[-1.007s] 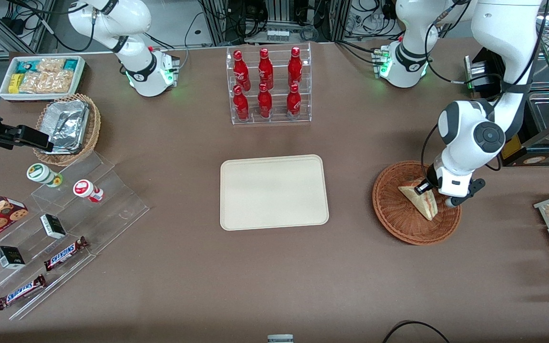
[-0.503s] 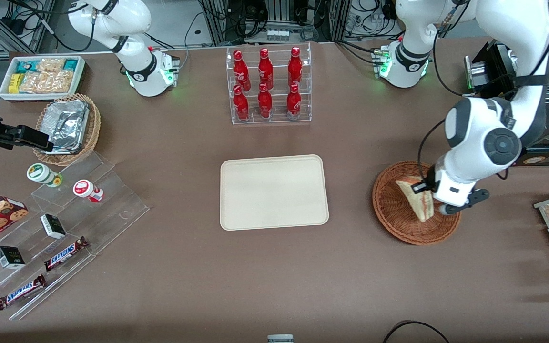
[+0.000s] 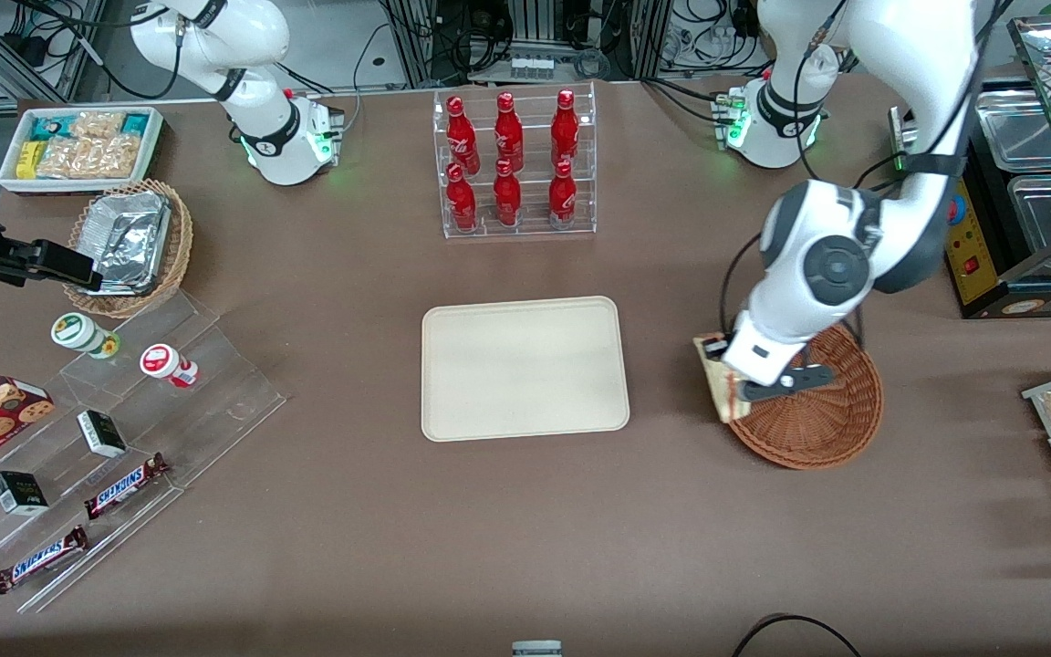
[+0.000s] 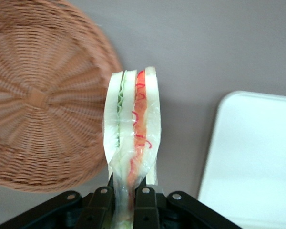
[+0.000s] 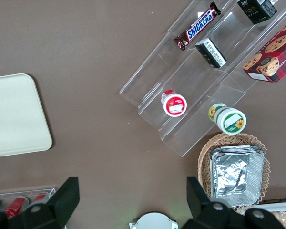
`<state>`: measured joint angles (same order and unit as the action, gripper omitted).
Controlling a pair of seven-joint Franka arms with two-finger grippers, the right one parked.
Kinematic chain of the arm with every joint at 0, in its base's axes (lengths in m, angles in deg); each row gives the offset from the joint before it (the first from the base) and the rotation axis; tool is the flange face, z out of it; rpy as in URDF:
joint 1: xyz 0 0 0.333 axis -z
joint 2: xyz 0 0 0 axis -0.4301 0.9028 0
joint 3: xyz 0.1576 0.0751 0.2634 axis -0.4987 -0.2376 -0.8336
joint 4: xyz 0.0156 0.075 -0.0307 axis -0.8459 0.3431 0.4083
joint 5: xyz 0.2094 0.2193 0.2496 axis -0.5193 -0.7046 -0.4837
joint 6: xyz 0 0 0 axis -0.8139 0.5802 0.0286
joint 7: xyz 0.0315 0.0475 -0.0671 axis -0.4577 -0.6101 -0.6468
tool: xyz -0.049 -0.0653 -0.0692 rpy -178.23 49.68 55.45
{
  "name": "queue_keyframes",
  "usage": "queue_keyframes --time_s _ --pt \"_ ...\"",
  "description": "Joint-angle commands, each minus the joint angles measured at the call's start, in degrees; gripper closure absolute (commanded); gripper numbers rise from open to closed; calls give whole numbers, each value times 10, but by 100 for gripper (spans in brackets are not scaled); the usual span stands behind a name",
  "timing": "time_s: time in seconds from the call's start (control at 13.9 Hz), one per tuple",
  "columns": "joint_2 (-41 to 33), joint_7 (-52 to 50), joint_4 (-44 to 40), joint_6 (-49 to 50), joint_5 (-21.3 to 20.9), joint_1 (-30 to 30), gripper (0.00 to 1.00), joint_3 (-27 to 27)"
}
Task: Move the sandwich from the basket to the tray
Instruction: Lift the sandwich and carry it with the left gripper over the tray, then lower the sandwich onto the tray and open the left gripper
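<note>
The claw (image 4: 125,195) is clamped on the sandwich (image 4: 131,143), which now hangs clear of the basket (image 3: 813,411) at right of centre in the front view; a second ago it was only just rising from the weave. In the front view the sandwich (image 3: 715,374) sits above the basket's rim on the side facing the tray (image 3: 524,367), right of frame centre. Lift-out looks done; the carry over bare tabletop (image 3: 671,511) remains, then the release.

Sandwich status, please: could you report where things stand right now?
Gripper shut on sandwich, lifted above the basket rim on the tray's side. Tray bare. Nothing between them.
</note>
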<state>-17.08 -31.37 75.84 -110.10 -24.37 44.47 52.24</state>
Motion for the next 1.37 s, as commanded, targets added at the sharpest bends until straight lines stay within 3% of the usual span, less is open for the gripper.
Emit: queue_keyframes --time_s 0.0,0.65,1.29 --pt "52 -23 -59 27 -1 51 100 -8" --pt "176 -129 -199 26 -1 169 100 -8" --pt "271 -225 -304 21 5 233 100 -7"
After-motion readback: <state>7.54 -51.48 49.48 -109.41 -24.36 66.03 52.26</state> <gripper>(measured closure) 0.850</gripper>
